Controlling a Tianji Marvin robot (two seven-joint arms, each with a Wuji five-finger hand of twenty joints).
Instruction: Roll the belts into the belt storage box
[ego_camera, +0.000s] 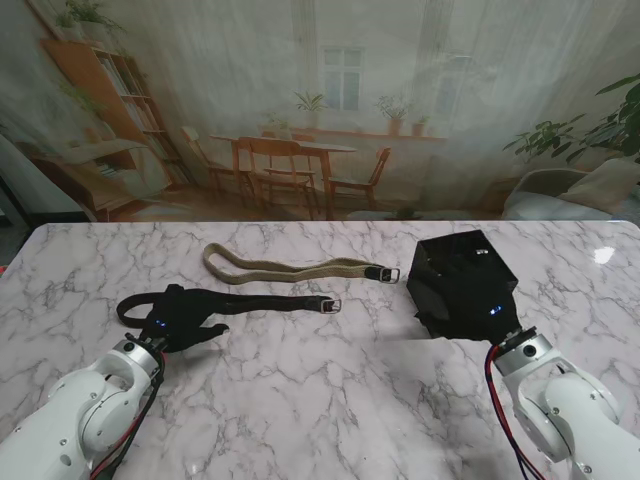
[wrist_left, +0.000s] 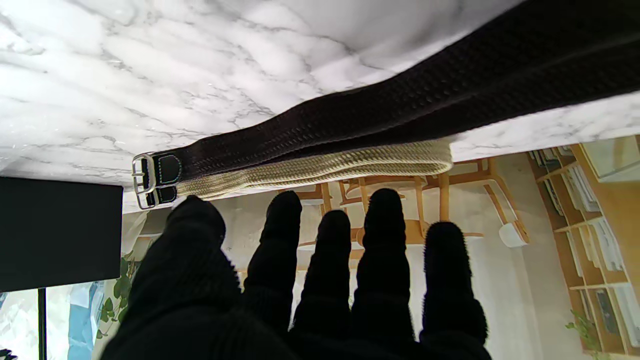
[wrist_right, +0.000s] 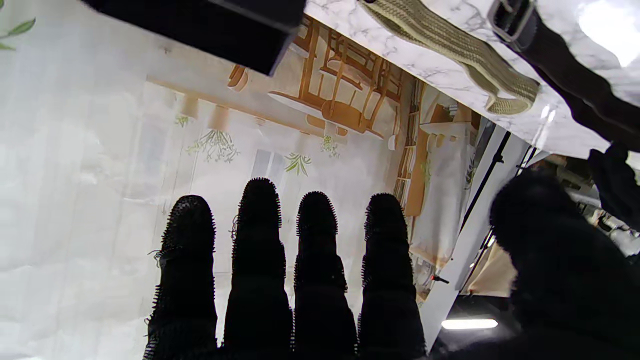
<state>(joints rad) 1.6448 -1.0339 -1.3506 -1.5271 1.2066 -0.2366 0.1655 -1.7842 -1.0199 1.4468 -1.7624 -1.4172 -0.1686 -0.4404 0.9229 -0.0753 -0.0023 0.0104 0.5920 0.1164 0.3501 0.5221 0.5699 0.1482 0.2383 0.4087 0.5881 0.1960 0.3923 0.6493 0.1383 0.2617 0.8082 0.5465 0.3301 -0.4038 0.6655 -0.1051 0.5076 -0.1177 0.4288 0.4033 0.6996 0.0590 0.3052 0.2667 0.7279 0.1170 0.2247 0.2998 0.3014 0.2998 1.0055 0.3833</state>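
Much of the right hand (ego_camera: 497, 322) is hard to read from the stand's view, because its black glove merges with the black belt storage box (ego_camera: 462, 283) just beyond it; whether the hand touches the box cannot be told there. The right wrist view settles the fingers (wrist_right: 257, 240): four lie straight and side by side with narrow gaps, the thumb apart, and nothing is held between them. Only a corner of the box shows in that view, cut off by the frame edge. The box stands on the right part of the marble desk (ego_camera: 320, 400), and whether its inside can be seen in any view is unclear, so what it holds is unknown. The left hand (ego_camera: 178, 322) hovers over the looped end of the black belt (ego_camera: 270, 303), hiding that part of the strap. In the left wrist view the left fingers (wrist_left: 382, 240) are extended and slightly spread, gripping nothing. The black belt runs from the left hand toward the middle of the desk, ending in a metal buckle (ego_camera: 331, 305). The tan belt (ego_camera: 290, 266) lies farther from me, flat and unrolled, its own buckle (ego_camera: 388, 274) near the box but apart from it. Both belts lie on the desk, outside the box.
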